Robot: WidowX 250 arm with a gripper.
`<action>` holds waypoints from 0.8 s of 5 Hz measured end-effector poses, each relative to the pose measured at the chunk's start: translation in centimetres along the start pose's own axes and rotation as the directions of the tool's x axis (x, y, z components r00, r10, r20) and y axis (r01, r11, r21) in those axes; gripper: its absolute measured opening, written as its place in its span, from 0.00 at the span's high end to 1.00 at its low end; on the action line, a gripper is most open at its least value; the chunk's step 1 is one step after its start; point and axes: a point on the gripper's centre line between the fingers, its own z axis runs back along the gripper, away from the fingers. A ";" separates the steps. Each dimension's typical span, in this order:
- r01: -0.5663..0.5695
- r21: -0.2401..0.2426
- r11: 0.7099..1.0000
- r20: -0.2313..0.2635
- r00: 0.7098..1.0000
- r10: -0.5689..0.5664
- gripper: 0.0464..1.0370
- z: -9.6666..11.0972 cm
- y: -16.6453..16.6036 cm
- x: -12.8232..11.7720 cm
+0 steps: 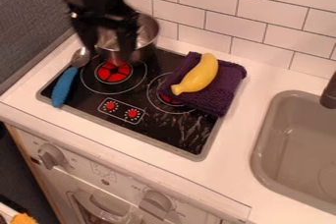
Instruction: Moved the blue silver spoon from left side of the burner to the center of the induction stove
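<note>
Camera view: could knock the pot (149, 32) with the nearby open gripper (108, 52) if lowered carelessly toward the spoon (67, 79)

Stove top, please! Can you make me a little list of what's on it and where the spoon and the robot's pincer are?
spoon: blue handle, silver bowl; lying left of the left burner, handle toward the front
pincer: open, over the back left, in front of the pot
pot: silver, behind the left burner
cloth: purple, folded, partly over the right burner
banana: yellow, on the cloth
spoon at the center: not yet
</note>
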 end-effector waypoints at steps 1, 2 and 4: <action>-0.091 0.017 0.996 -0.049 0.995 0.092 0.04 -3.7 2.4 -0.8; -0.110 0.062 0.992 -0.081 0.990 0.115 0.04 -6.1 3.6 -0.6; -0.175 0.088 0.981 -0.080 0.980 0.182 0.04 -7.9 5.7 -0.9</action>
